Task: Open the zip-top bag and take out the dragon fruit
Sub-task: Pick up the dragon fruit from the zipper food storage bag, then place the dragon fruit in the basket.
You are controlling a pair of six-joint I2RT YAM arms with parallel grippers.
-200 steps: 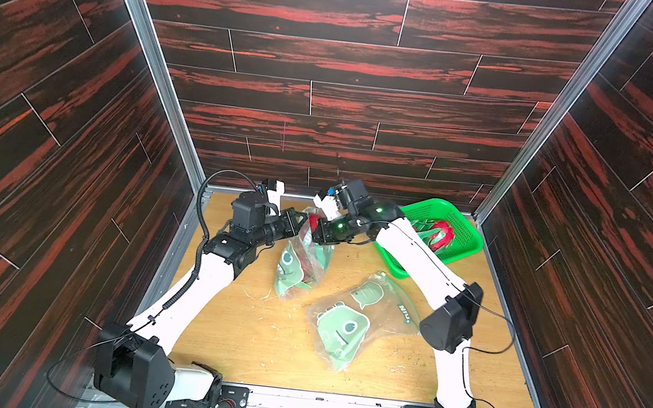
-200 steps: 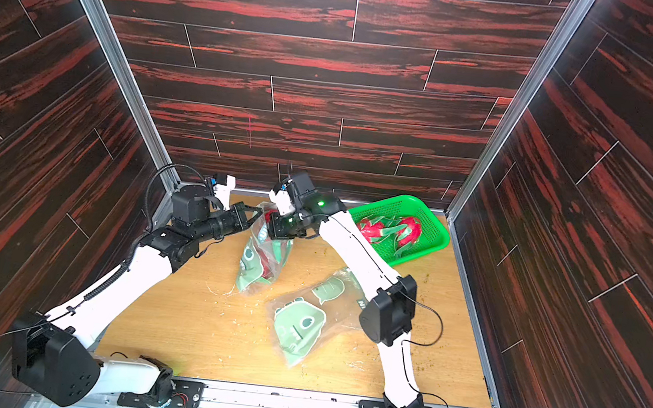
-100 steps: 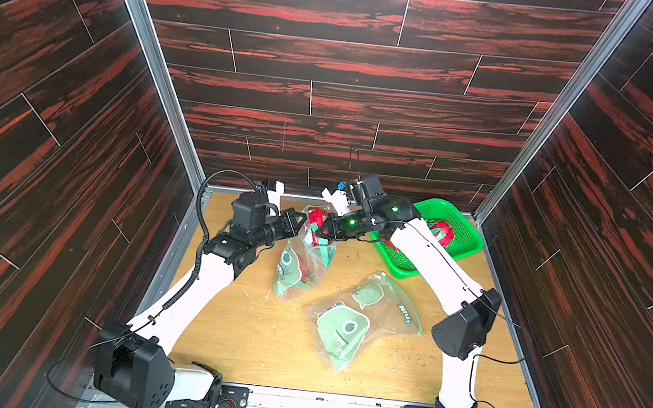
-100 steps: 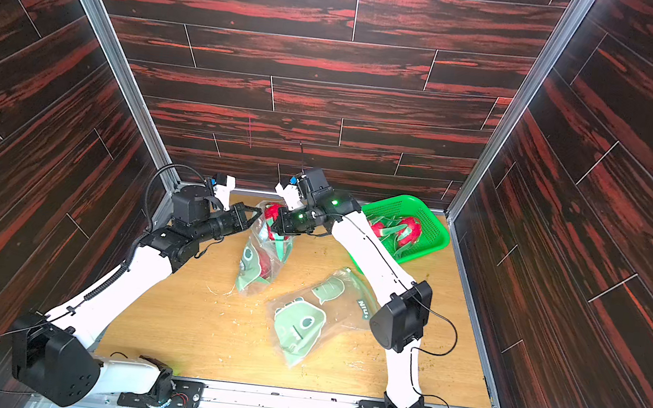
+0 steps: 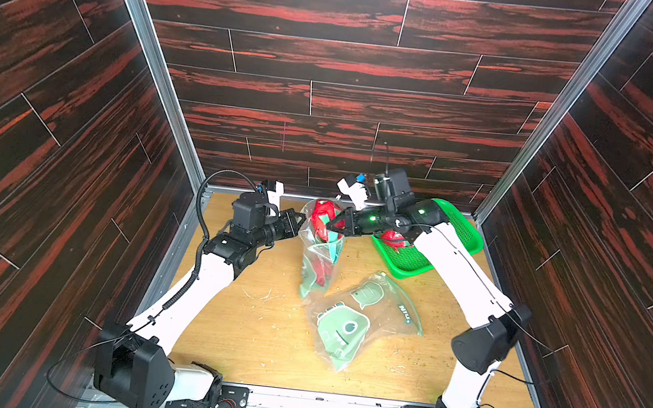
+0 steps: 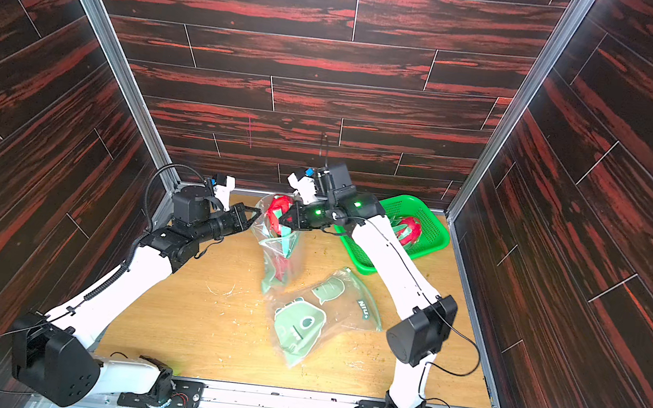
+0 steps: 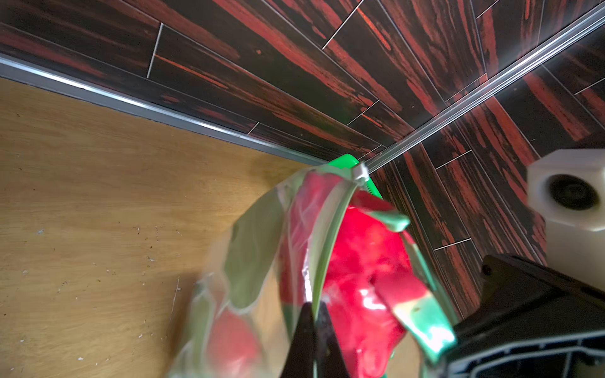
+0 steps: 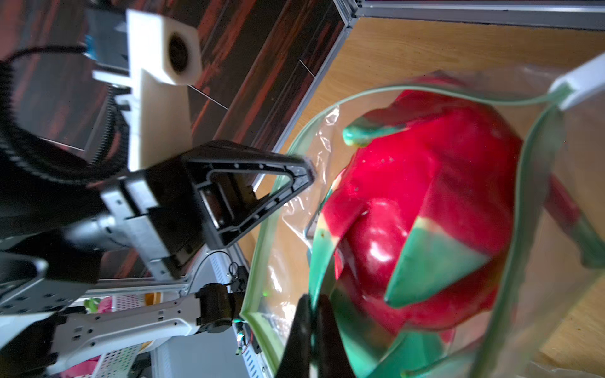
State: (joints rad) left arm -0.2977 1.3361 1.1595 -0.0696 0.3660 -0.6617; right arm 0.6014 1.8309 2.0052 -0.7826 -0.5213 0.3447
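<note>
A clear zip-top bag (image 5: 321, 254) (image 6: 279, 258) with a green rim hangs in the air over the table, mouth up and open. My left gripper (image 5: 301, 221) (image 7: 314, 306) is shut on the rim's left side. A red dragon fruit (image 5: 320, 212) (image 8: 425, 183) with green scales fills the mouth. My right gripper (image 5: 330, 227) (image 8: 312, 299) reaches in from the right and is shut on one of its green scales. Another red fruit (image 5: 321, 271) (image 7: 229, 340) lies lower in the bag. The white slider (image 8: 579, 81) sits at the rim's far end.
A green perforated basket (image 5: 460, 228) (image 6: 435, 230) in the back right corner holds a dragon fruit (image 6: 407, 229). A flat bag with green frog prints (image 5: 357, 321) (image 6: 312, 312) lies mid-table. The back wall is well beyond both grippers.
The right arm's elbow has swung out to the right and its gripper has drawn slightly right, with the fruit showing more at the bag's mouth. The left arm has held still.
</note>
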